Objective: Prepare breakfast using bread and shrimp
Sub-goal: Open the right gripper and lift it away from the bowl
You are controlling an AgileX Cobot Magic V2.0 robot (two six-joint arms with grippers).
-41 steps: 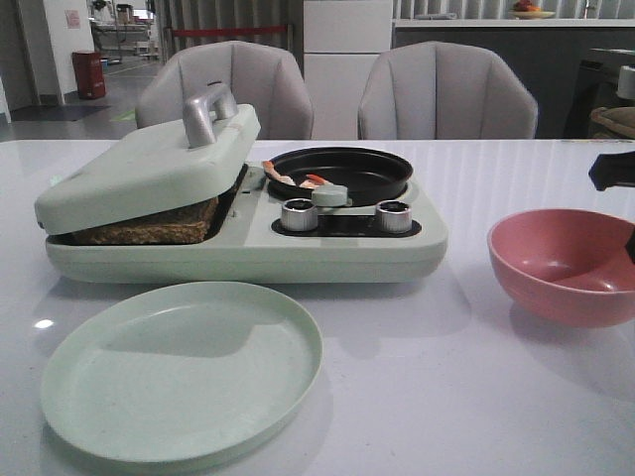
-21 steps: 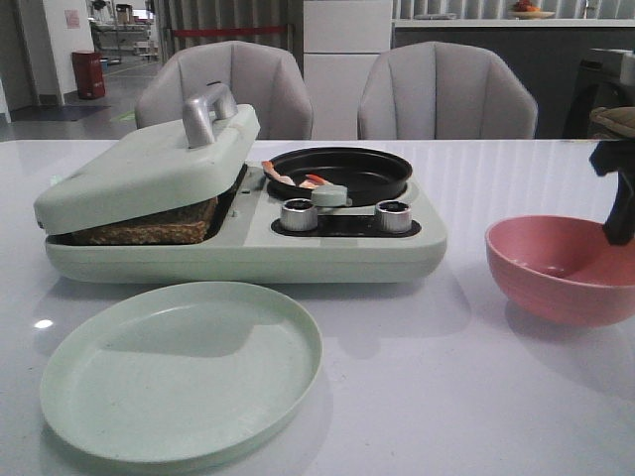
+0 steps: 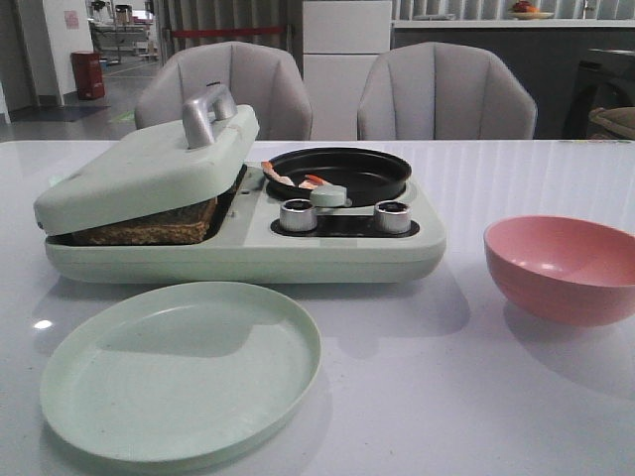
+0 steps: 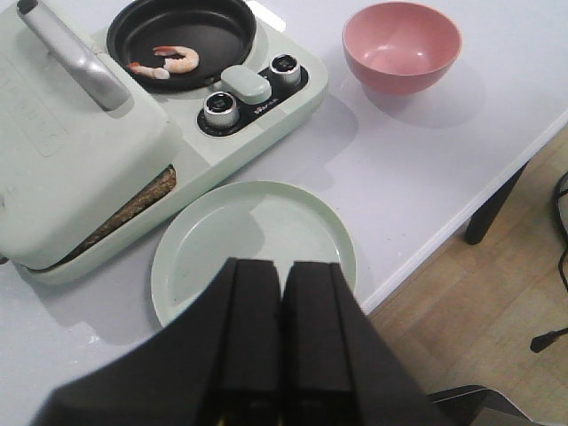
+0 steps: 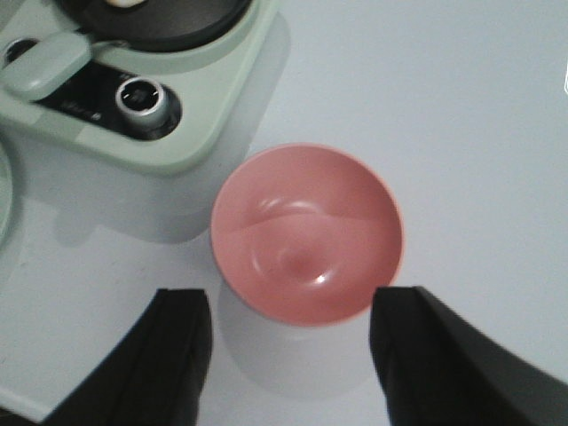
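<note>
The left pincer [image 4: 282,342] has two matte black, flat, slab-like plastic fingers [image 4: 251,337] with squared edges. The right pincer [image 5: 288,355] shows the same matte black, broad, smooth fingers [image 5: 182,351], unmarked.

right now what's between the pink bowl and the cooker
Nothing: only bare white table separates the bowl from the cooker. The front view shows the gap, and both wrist views agree.

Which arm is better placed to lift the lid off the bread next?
Left, probably. The left hand hangs shut above the green plate, nearer to the lid handle over the bread. The right hand is open over the pink bowl.
</note>
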